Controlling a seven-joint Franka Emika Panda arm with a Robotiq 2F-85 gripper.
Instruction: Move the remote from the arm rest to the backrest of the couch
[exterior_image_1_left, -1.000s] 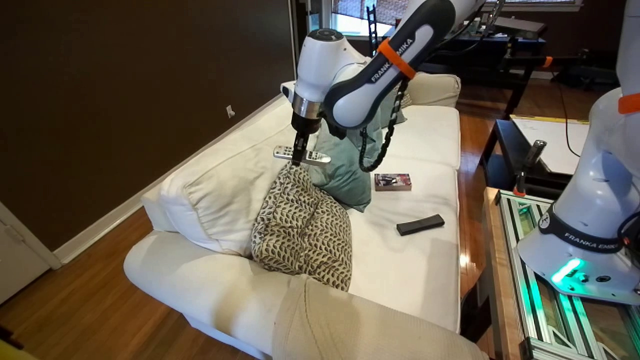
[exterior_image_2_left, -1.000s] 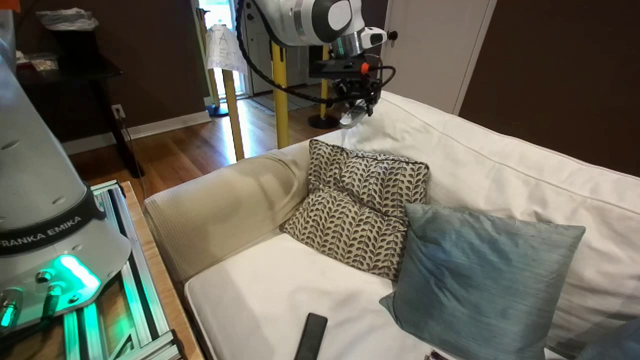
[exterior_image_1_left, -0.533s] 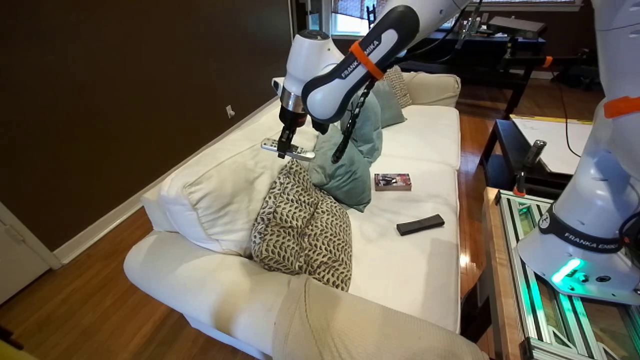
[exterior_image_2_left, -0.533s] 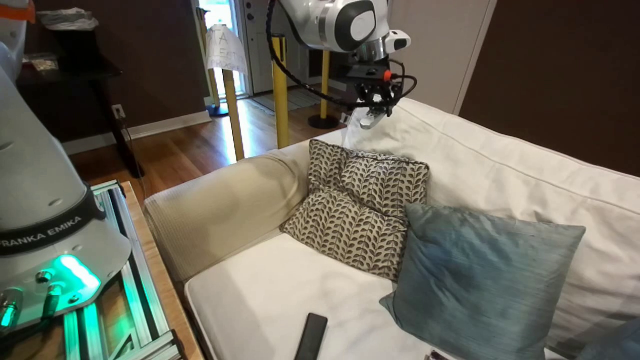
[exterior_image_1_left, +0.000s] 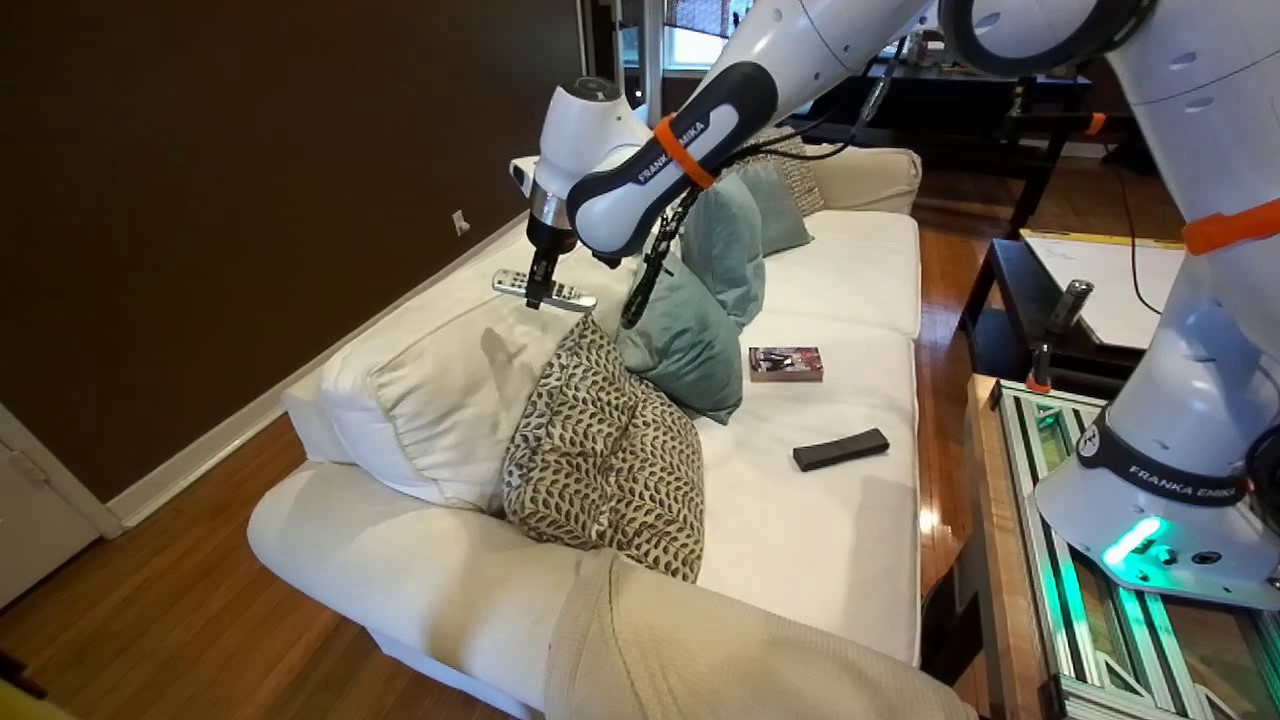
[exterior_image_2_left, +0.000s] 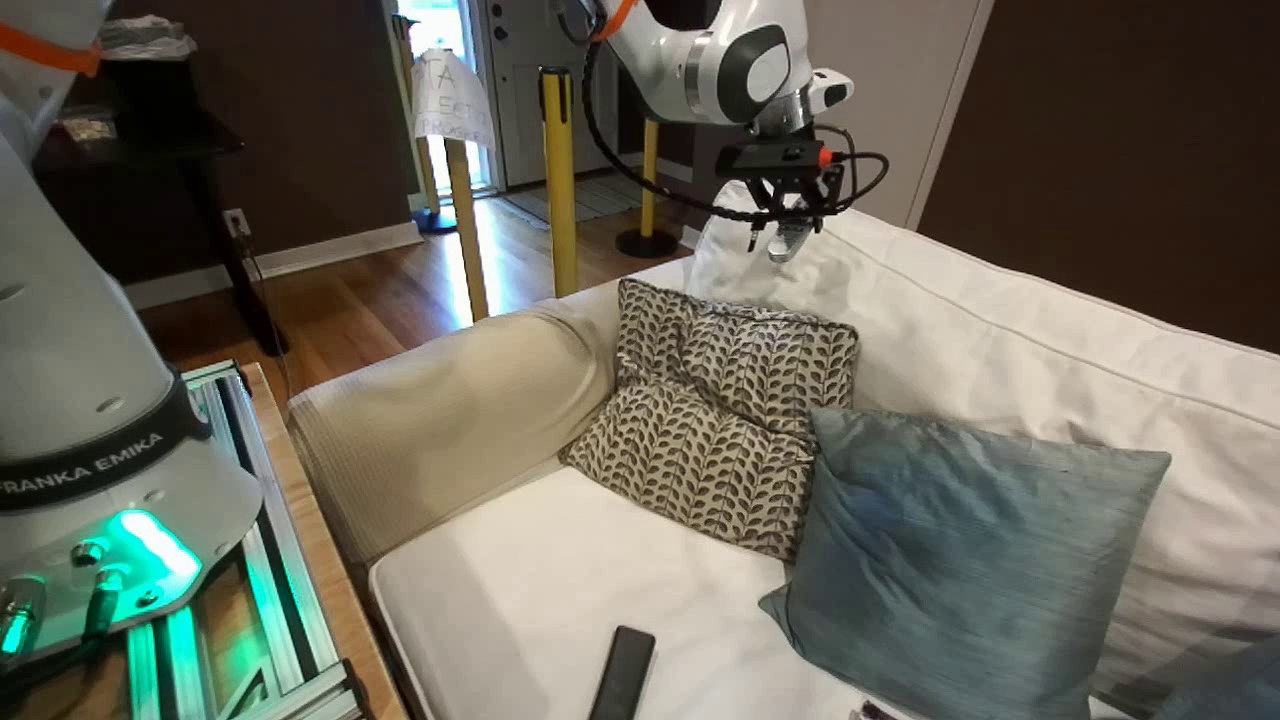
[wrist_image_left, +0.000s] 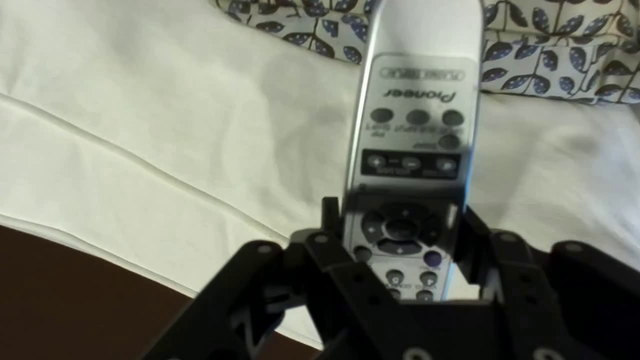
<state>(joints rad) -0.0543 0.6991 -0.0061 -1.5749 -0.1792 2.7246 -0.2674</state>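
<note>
End effector (wrist_image_left: 402, 220) clamps remote (wrist_image_left: 420, 110) by long sides, jaws spread just to its width. Remote hangs above backrest (exterior_image_1_left: 430, 400), one end near patterned pillow (exterior_image_1_left: 605, 460). Likely best: steer clear of pillow, lower level, release once supported.

The place looked like a home's living room: a long cream-white fabric couch (exterior_image_1_left: 810, 560) bearing square teal fabric pillows (exterior_image_2_left: 980, 560) stood near an edge of a wood-edged, metal-railed table (exterior_image_1_left: 1000, 500), over glossy brown floorboards (exterior_image_1_left: 180, 640). Dark brown walls (exterior_image_1_left: 300, 150) met white baseboards (exterior_image_1_left: 200, 463). In an exterior view, well beyond the table's far corner, a flat grey rug (exterior_image_2_left: 605, 205) lay before a tall pale door (exterior_image_2_left: 520, 120).
</note>
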